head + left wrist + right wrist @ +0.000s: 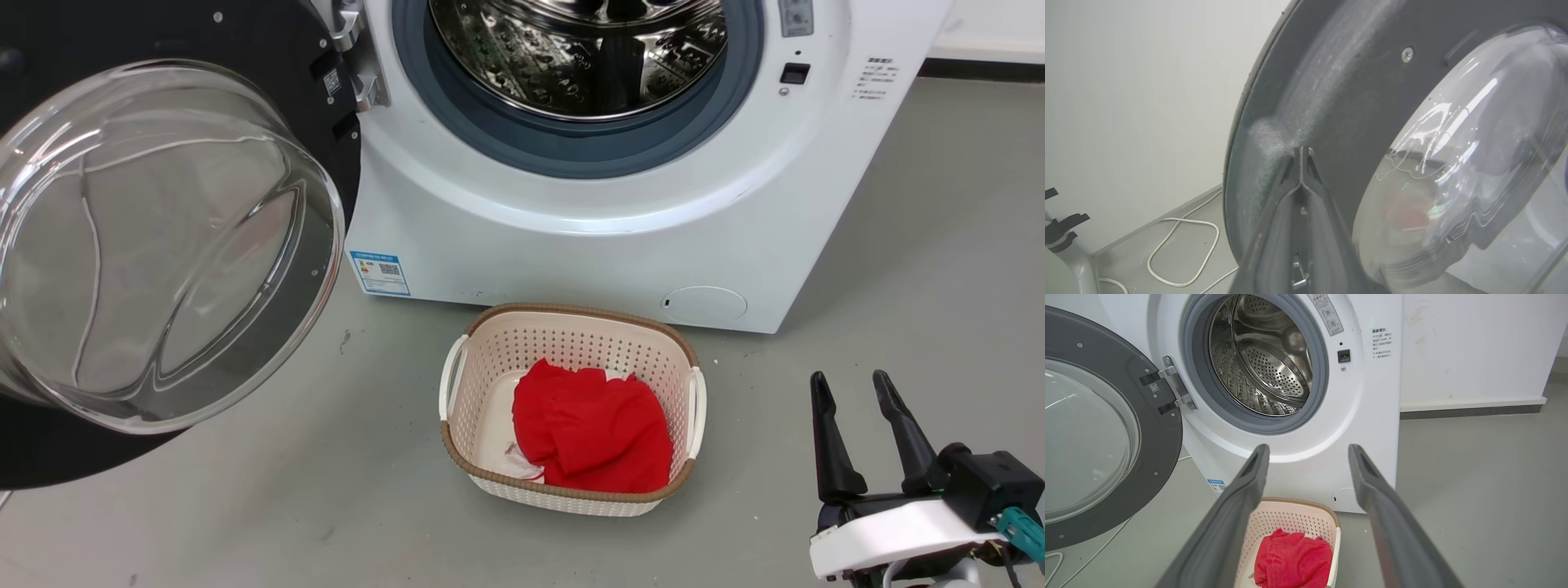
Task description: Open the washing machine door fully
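Note:
The washing machine door [163, 245], a black disc with a bulging clear glass bowl, is swung wide to the left on its metal hinge [359, 57]. It shows too in the right wrist view [1106, 428]. The white washing machine [612, 229] has its steel drum [580, 49] exposed. In the left wrist view my left gripper [1301, 153] is shut, its tips together against the door's dark inner rim [1331, 102] beside the glass bowl. My right gripper [853, 388] stands open at the lower right, empty, away from the machine; its open fingers [1249, 477] frame the machine's front.
A beige laundry basket [571, 327] with a red cloth [592, 433] stands on the grey floor just before the machine. A white cable [1180, 253] loops on the floor by the wall behind the door. Open floor lies to the right.

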### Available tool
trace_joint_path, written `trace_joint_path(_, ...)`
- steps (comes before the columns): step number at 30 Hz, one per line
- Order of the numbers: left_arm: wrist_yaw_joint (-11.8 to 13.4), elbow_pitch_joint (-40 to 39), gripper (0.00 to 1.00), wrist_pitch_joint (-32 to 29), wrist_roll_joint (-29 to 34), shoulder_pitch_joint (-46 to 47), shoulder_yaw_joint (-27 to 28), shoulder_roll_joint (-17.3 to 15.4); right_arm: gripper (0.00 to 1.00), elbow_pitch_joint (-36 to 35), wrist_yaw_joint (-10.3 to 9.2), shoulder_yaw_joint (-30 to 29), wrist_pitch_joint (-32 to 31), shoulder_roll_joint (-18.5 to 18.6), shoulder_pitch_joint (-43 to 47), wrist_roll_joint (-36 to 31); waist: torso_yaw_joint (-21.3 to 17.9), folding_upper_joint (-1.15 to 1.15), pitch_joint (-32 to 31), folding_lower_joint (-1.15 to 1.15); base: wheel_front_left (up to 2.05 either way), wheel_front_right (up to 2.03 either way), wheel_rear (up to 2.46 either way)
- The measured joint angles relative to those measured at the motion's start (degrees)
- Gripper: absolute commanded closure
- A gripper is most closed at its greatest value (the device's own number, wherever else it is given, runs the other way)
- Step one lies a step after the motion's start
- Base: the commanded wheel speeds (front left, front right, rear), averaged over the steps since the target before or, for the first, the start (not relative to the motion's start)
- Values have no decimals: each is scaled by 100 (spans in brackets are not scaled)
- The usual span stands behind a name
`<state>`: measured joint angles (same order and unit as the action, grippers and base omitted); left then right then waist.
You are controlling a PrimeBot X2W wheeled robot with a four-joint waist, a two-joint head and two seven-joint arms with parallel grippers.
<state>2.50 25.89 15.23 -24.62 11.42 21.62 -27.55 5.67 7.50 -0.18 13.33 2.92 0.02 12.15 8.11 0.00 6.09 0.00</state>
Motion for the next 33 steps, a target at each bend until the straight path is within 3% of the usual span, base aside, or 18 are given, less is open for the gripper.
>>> trace_joint_path(5,-110,-492,100,-2,289,-510,350,403,0,52,1,-32,32,0,13,0,-58,0,-134,0,0,0,0)
trace_joint_path(9,-264,-1066,100,-2,533,-1095,453,960,0,44,1,-122,52,0,83,-16,-69,0,-245,0,0,0,0)
trace_joint_path(11,-335,-1360,45,-11,708,-1321,379,1251,0,36,0,-175,59,0,133,-38,-29,0,-264,0,0,0,0)
trace_joint_path(12,-360,-1497,0,-12,769,-1411,331,1413,0,37,0,-188,59,0,134,-58,-5,0,-278,0,0,0,0)
trace_joint_path(16,-486,-2016,0,-16,1106,-1721,51,1953,0,9,1,-196,46,-1,135,-112,60,0,-345,0,0,0,0)
trace_joint_path(19,-616,-2279,0,-16,1273,-1819,-177,2145,0,-25,1,-181,25,-1,136,-164,75,0,-391,0,0,0,0)
trace_joint_path(25,-808,-2582,0,-16,1584,-1890,-962,2358,0,-145,1,-86,-27,-1,138,-347,-44,0,-455,0,0,0,0)
trace_joint_path(33,-949,-2507,0,-16,1714,-1484,-1815,2376,0,-241,1,-64,-129,-1,163,-505,-409,0,-523,0,0,0,0)
